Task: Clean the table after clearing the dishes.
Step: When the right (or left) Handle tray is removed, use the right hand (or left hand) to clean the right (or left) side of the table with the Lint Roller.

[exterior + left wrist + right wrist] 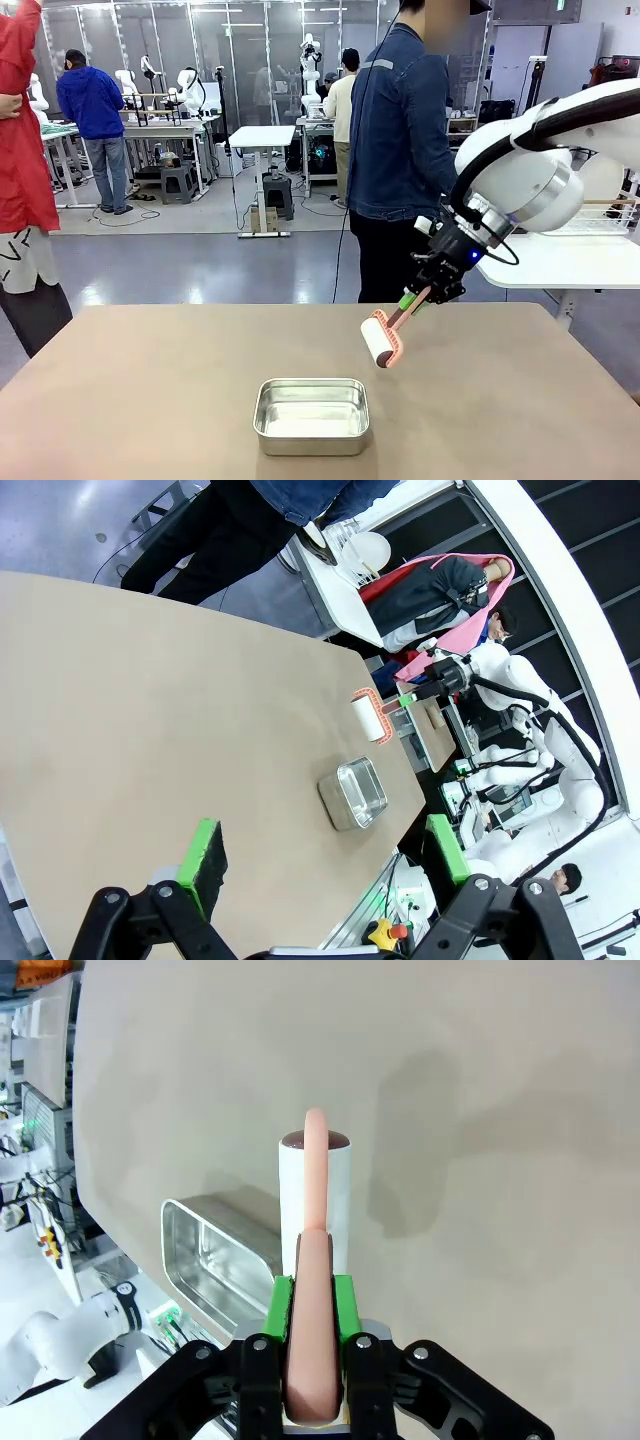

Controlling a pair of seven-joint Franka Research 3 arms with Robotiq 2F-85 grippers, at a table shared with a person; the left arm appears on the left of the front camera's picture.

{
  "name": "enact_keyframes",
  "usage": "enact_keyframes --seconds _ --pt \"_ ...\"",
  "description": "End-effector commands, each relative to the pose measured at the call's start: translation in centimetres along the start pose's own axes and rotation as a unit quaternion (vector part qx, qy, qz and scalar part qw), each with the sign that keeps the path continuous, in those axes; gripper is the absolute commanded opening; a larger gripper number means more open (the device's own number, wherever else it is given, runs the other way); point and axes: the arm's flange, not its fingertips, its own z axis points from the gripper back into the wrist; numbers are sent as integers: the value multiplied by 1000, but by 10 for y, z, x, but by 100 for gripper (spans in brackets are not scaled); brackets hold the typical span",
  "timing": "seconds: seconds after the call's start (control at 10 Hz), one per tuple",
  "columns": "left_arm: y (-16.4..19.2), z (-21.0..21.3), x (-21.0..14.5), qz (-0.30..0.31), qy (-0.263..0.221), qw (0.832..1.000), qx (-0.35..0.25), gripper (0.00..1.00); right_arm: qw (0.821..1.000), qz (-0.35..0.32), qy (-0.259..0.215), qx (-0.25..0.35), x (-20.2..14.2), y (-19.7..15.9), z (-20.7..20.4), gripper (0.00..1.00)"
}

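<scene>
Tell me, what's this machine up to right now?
The right end effector is shut on a lint roller, holding it low over the tan table, near a steel pan. Whether the roller touches the top is unclear. The left end effector hangs open, empty. A person stands at the far side.

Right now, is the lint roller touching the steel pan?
Apart. The left wrist view shows bare table between the lint roller and the steel pan.

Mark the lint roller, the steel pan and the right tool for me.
lint roller (377,340): front view, middle of the white roll.
steel pan (311,445): front view, near wall.
right tool (312,1300): right wrist view, midway between the fingertips.
</scene>
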Motion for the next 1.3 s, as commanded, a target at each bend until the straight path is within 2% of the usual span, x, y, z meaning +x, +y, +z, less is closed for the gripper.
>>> enact_keyframes --seconds 0.0,0.4,0.7,1.0,1.2 --pt "-3 4 -2 -3 7 1000 4 100 999 -14 -22 39 -8 -19 -21 21" --pt "-3 4 -2 -3 7 1000 4 100 998 -38 -26 49 -23 -49 -44 21" --pt "-3 4 -2 -3 7 1000 4 100 993 -104 -32 56 -35 -99 -42 21" --pt "-3 4 -2 -3 7 1000 4 100 988 -131 -74 -30 -63 -156 -16 21" --pt "-3 4 -2 -3 7 1000 4 100 985 -142 -70 -66 -79 -188 11 21"
